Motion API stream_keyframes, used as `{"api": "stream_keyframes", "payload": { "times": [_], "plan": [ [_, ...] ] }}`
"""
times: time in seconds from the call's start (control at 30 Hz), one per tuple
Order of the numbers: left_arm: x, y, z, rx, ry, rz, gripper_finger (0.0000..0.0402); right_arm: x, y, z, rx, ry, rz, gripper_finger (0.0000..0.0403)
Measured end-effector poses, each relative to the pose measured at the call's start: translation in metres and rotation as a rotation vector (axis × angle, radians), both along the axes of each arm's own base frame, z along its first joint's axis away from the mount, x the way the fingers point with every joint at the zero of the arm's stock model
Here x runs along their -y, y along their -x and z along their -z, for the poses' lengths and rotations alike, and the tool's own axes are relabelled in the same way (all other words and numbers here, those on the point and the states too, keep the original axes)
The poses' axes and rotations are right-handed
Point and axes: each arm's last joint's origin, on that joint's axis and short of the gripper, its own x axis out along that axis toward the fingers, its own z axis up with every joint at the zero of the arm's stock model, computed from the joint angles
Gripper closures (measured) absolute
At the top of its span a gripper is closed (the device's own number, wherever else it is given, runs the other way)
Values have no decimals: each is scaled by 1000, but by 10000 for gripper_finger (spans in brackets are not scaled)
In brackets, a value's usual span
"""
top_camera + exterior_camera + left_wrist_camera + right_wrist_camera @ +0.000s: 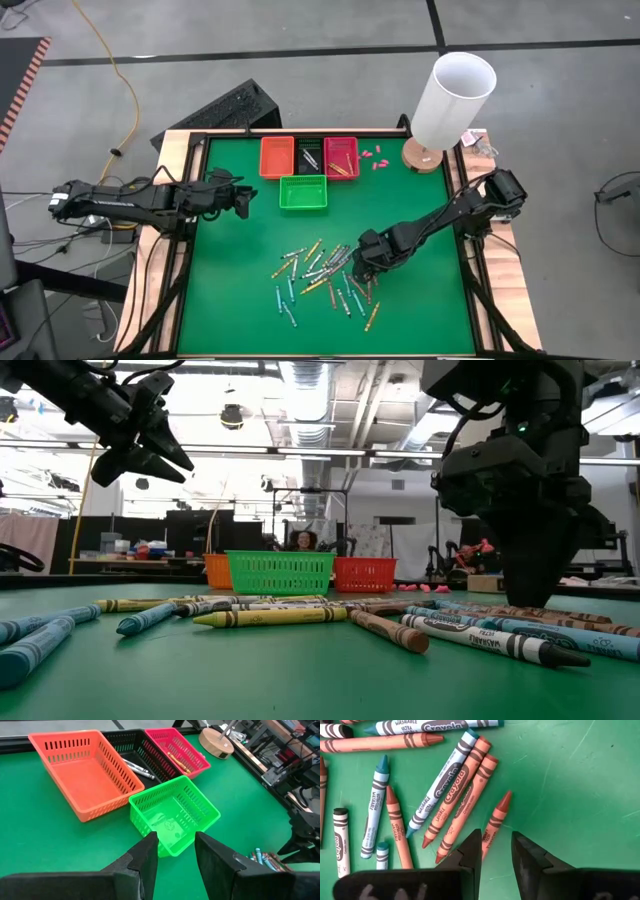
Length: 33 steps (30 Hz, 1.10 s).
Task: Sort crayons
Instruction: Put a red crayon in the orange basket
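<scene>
Several crayons (320, 275) lie scattered flat on the green mat, near the front centre. My right gripper (496, 851) points down, open, at the pile's right edge (362, 270). The blunt end of a reddish-brown crayon (496, 822) lies between its fingertips. My left gripper (176, 851) hangs open in the air at the table's left (243, 198), facing the green basket (175, 815). Orange (277, 157), black (309, 155) and red (341, 156) baskets stand in a row at the back. The black and red ones hold a few crayons. My right gripper comes from above, one finger on each side of the reddish-brown crayon's blunt end (487, 842), which lies flat on the mat. A gap shows on one side. Whether the other finger (472, 845) touches the crayon, I cannot tell.
A tall white cylinder on a round wooden base (450, 95) stands at the back right corner. A few pink bits (372, 158) lie next to the red basket. A raised black frame (180, 250) borders the mat. Bare mat lies left of the pile.
</scene>
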Motion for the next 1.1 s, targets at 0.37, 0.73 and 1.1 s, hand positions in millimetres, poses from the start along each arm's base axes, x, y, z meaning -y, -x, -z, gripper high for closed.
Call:
{"api": "stream_keyframes", "payload": {
  "times": [0.37,0.73,1.1],
  "plan": [
    [0,0,0,-9,-15,7,283,-4,-10,25,-52,9,-18,301],
    [0,0,0,-9,-20,3,283,-4,-13,3,-99,69,-14,358],
    [0,0,0,-6,-13,12,283,9,-21,-36,41,181,-45,399]
  ]
}}
